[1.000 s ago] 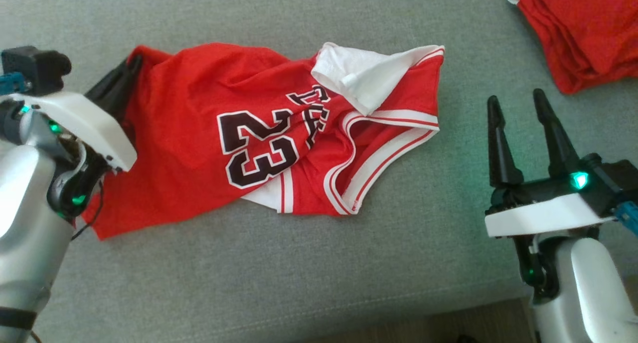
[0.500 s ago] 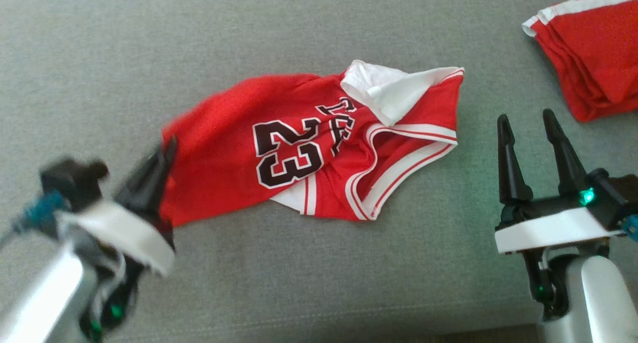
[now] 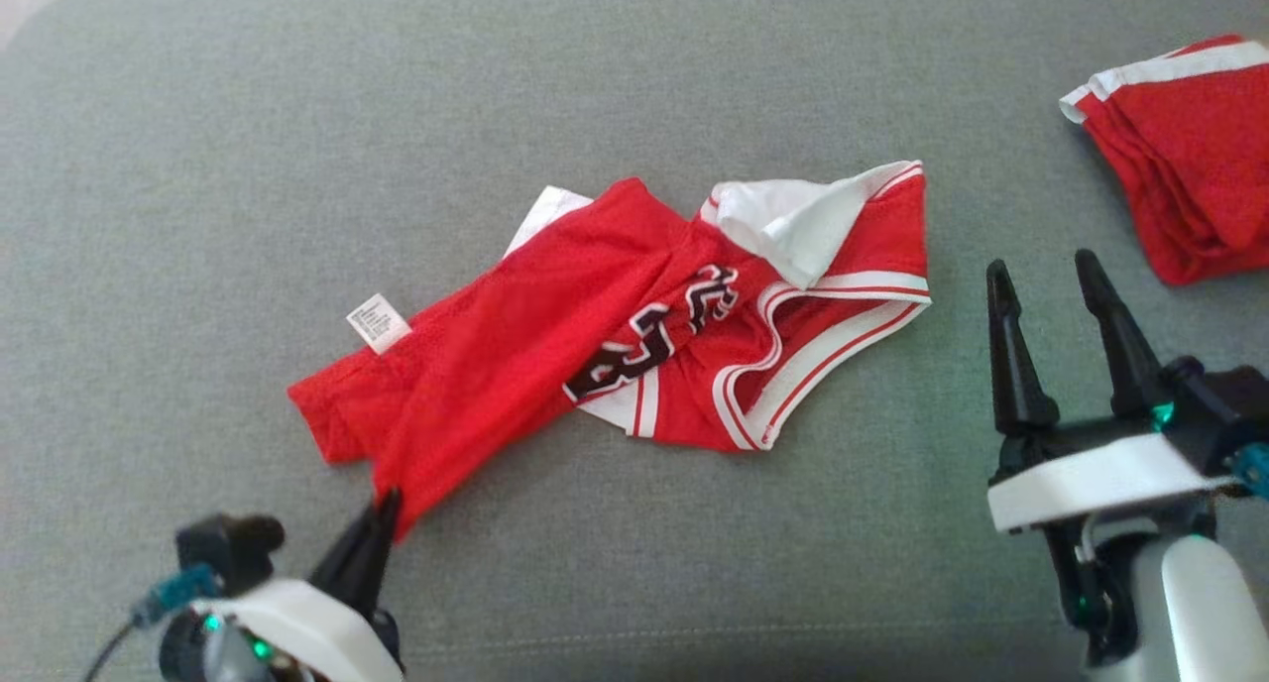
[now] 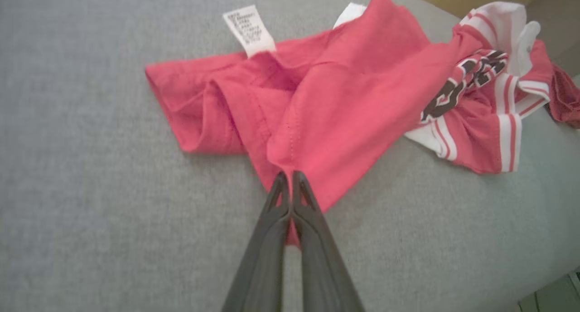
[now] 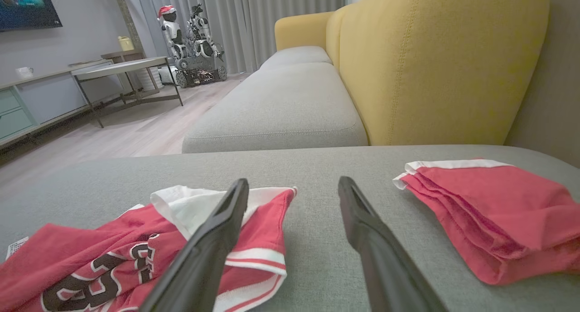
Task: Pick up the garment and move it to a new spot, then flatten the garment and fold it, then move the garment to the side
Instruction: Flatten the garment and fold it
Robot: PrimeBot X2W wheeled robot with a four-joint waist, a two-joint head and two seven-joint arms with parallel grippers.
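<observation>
Sofa (image 3: 198, 117), yellow backrest (image 5: 430, 67), L pincer (image 4: 290, 178) nips jersey (image 3: 516, 335)

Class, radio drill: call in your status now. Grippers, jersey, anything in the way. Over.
Left gripper shut on hem of red jersey. Right gripper open, apart from it. Jersey crumpled, not folded. Folded red garment lies beyond right gripper, not blocking.

- The garment (image 3: 555, 325) is doubled over itself, so its dark number (image 3: 630, 355) shows only in part and the digits cannot be read whole.
- The print on the white label (image 3: 378, 322) is too small to read.
- The garment's corner is hidden between the pressed-together fingers of the left tool (image 3: 389, 504), whose body is cut off by the bottom edge of the head view.
- The folded red cloth (image 3: 1180, 147) runs off the right edge.
- In the right wrist view, one finger of the right tool (image 5: 293, 181) covers part of the garment.
</observation>
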